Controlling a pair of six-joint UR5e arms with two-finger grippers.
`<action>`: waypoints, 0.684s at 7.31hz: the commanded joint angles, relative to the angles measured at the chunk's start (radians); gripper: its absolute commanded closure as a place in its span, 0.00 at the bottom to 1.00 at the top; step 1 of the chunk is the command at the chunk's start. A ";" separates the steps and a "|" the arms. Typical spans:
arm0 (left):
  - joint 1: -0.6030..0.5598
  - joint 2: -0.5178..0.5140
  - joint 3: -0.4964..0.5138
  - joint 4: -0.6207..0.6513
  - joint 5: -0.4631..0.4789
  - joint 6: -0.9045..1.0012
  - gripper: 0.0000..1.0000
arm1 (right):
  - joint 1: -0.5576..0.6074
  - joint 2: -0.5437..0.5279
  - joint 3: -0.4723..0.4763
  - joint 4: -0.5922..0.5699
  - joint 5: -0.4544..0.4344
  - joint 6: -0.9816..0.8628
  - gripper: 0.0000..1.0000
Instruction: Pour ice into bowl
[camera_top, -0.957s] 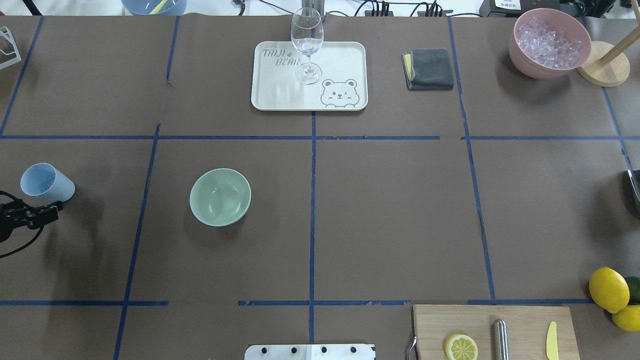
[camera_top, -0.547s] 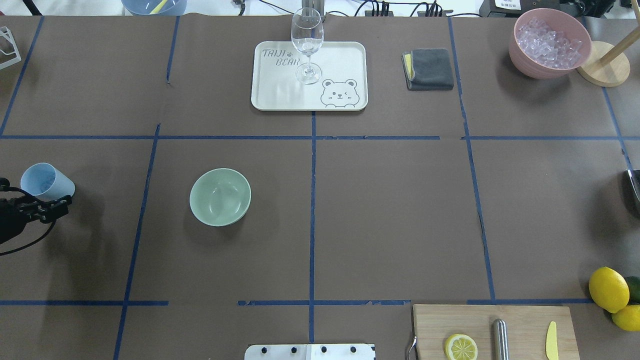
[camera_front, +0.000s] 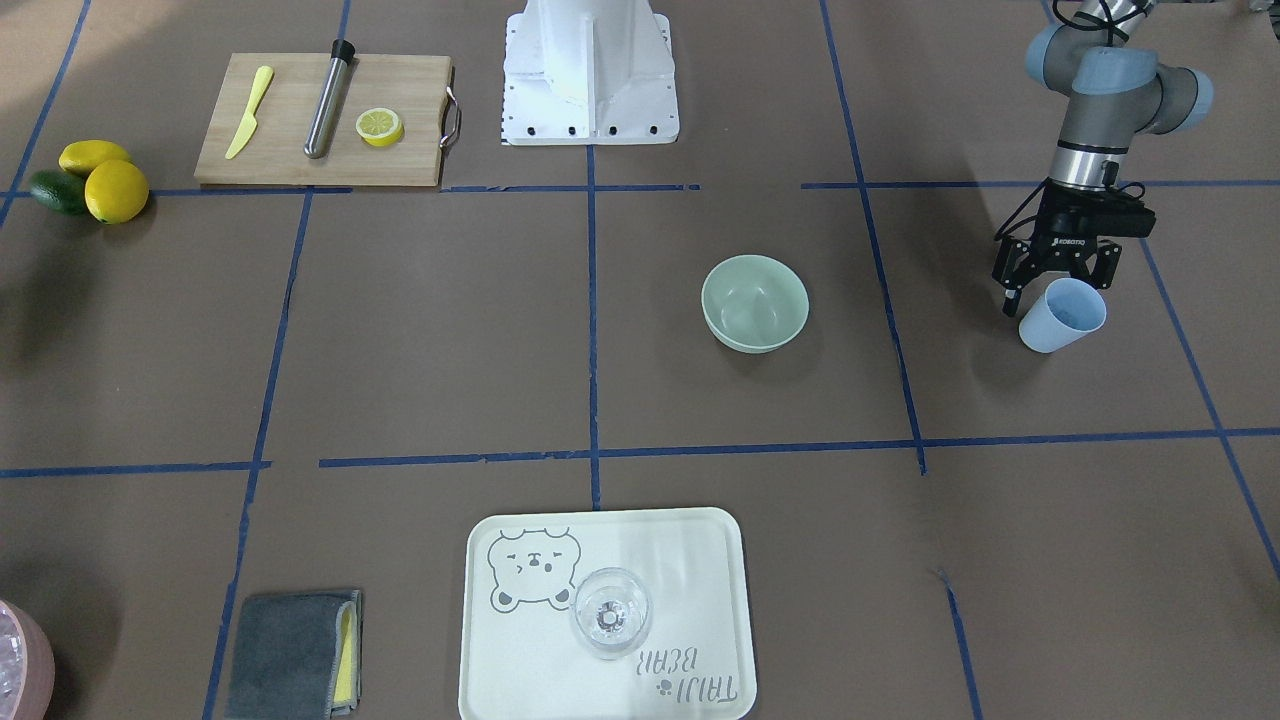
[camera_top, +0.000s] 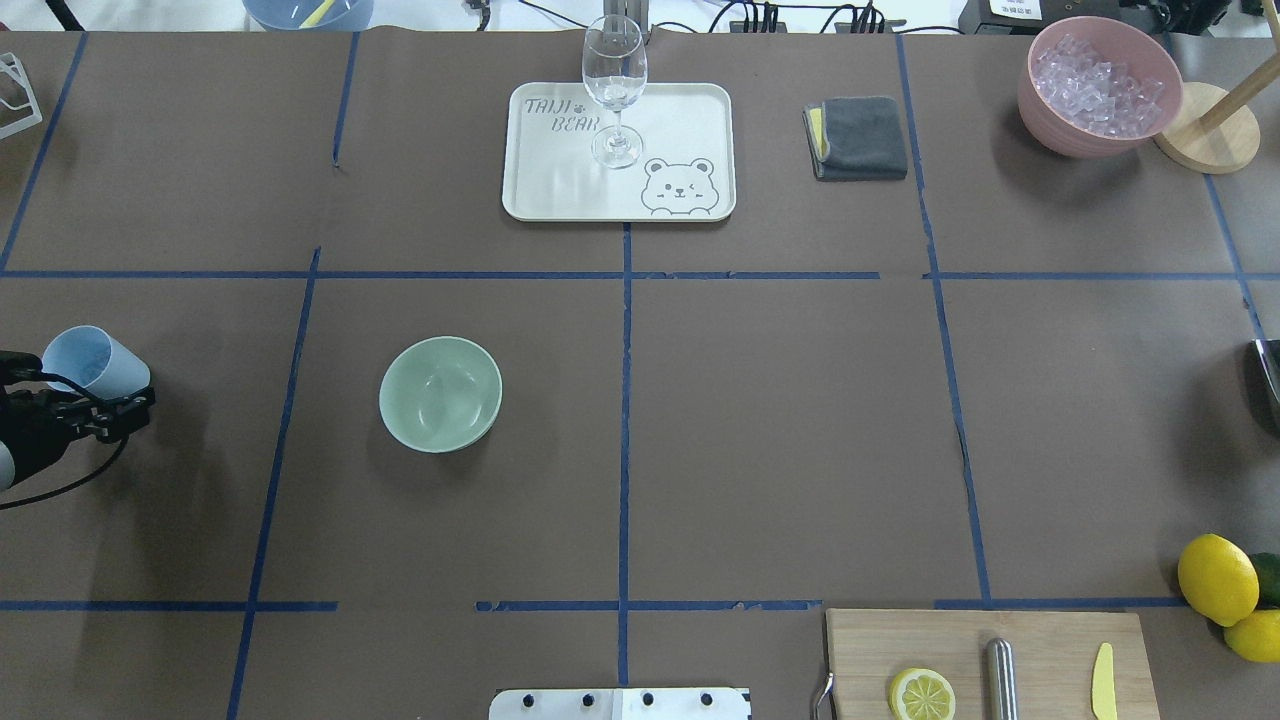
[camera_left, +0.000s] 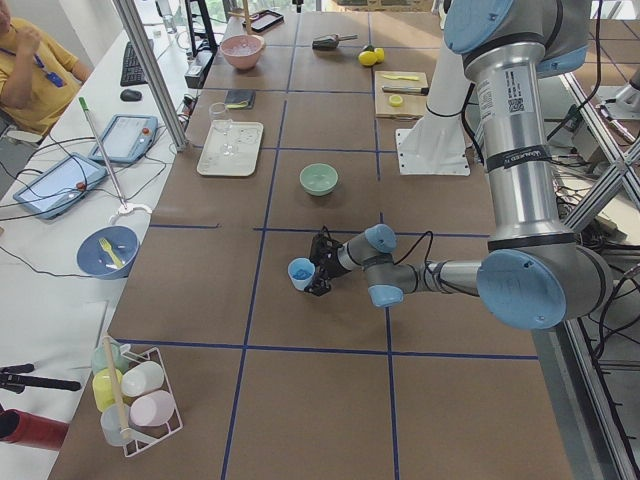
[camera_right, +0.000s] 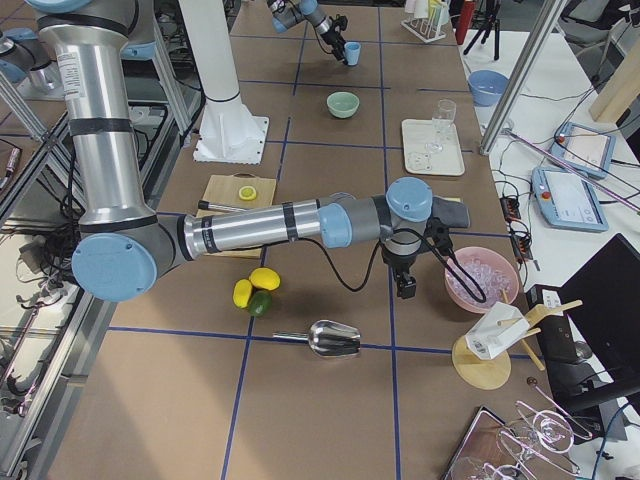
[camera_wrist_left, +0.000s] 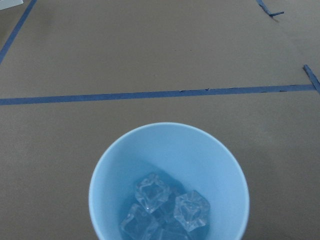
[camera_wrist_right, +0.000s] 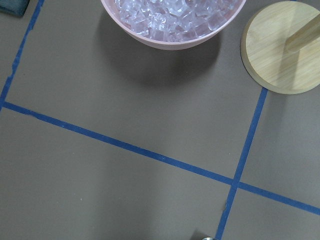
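Note:
The mint-green bowl (camera_top: 440, 393) stands empty left of the table's centre; it also shows in the front view (camera_front: 755, 302). A light blue cup (camera_top: 95, 362) stands upright at the far left, with a few clear ice cubes (camera_wrist_left: 167, 210) inside it. My left gripper (camera_front: 1055, 292) is open and low at the cup (camera_front: 1062, 313), a finger on either side of it. I cannot tell if the fingers touch it. My right gripper (camera_right: 405, 285) hangs above the table beside the pink container; it is open.
A pink container (camera_top: 1098, 85) full of ice sits at the far right, by a wooden stand (camera_top: 1205, 128). A tray (camera_top: 690, 130) holds a clear glass (camera_top: 614, 90). There are also a grey cloth (camera_top: 860, 138), a cutting board (camera_top: 985, 650), lemons (camera_top: 1217, 578) and a metal scoop (camera_right: 335, 340).
My left gripper has moved a little lower at the light blue cup, and its fingers now reach along the cup's sides. Cup, bowl and right arm have not moved.

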 joint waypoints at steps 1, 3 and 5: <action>-0.021 -0.002 0.016 -0.020 0.000 0.039 0.11 | -0.001 0.002 0.000 -0.001 -0.001 -0.001 0.00; -0.039 -0.004 0.016 -0.020 0.000 0.039 0.11 | -0.001 0.002 -0.002 -0.001 -0.003 0.001 0.00; -0.039 -0.019 0.030 -0.020 0.000 0.038 0.11 | -0.001 0.004 -0.002 -0.001 -0.007 -0.001 0.00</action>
